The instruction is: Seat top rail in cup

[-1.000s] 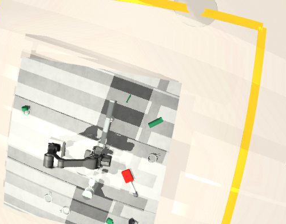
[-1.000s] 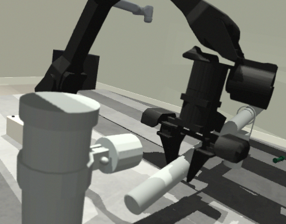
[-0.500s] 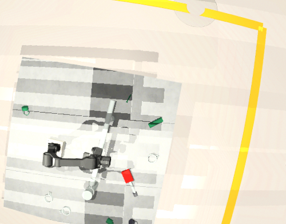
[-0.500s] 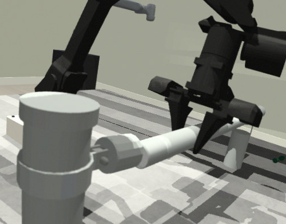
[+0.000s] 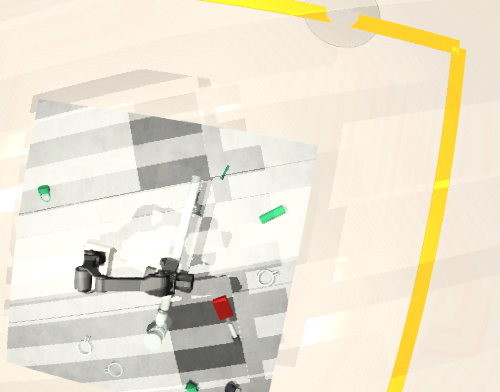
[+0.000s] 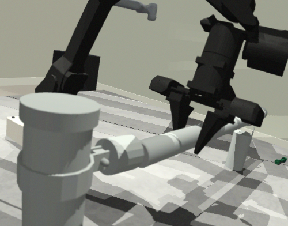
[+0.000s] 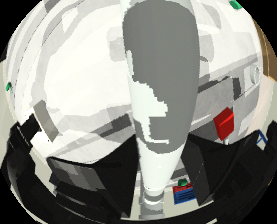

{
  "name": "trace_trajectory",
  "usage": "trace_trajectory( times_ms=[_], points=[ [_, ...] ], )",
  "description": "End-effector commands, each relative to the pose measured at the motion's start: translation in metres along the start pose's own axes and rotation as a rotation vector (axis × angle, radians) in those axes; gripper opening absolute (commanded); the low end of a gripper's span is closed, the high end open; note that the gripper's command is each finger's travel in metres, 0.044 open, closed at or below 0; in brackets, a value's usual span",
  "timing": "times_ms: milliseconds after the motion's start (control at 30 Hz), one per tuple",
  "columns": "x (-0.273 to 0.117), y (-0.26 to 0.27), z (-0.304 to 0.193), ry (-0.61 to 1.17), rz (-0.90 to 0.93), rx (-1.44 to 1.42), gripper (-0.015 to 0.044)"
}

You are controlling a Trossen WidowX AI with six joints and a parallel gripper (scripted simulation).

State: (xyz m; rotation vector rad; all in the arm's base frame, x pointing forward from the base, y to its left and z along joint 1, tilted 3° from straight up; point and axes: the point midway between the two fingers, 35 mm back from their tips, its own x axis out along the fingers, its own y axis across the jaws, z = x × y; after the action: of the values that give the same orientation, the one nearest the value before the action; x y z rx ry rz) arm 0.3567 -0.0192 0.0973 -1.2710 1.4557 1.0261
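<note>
Big post (image 5: 153, 341) (image 6: 55, 184): upright, anchors joint; band (image 6: 55, 176) wraps it below cap (image 6: 60, 103), bracket side facing rail so cup can take it.

Rail (image 5: 188, 220) (image 6: 163, 145) (image 7: 161, 75): runs post to far end, cut end at/in cup mouth; full seating can't tell.

Gripper (image 5: 171, 282) (image 6: 188, 141) (image 7: 157, 136): clenched on rail, fingers either side, nr cup end, prob. for steering + push.

Cup (image 5: 161, 318) (image 6: 120, 154): on band, opening toward rail.

Next, prob.: check depth, push if req'd, open, back off w/o dragging band down.

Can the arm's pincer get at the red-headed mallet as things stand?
Probably not yet: the pincer is shut on the rail, though the mallet lies nearby.
</note>
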Motion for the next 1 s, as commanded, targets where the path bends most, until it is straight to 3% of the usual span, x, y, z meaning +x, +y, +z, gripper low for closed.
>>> trace_trajectory(
  times_ms=[0,967],
  points=[
    [0.000,0.000,0.000,0.000,0.000,0.000,0.0000],
    [-0.006,-0.002,-0.012,-0.001,0.001,-0.001,0.0000]
  ],
)
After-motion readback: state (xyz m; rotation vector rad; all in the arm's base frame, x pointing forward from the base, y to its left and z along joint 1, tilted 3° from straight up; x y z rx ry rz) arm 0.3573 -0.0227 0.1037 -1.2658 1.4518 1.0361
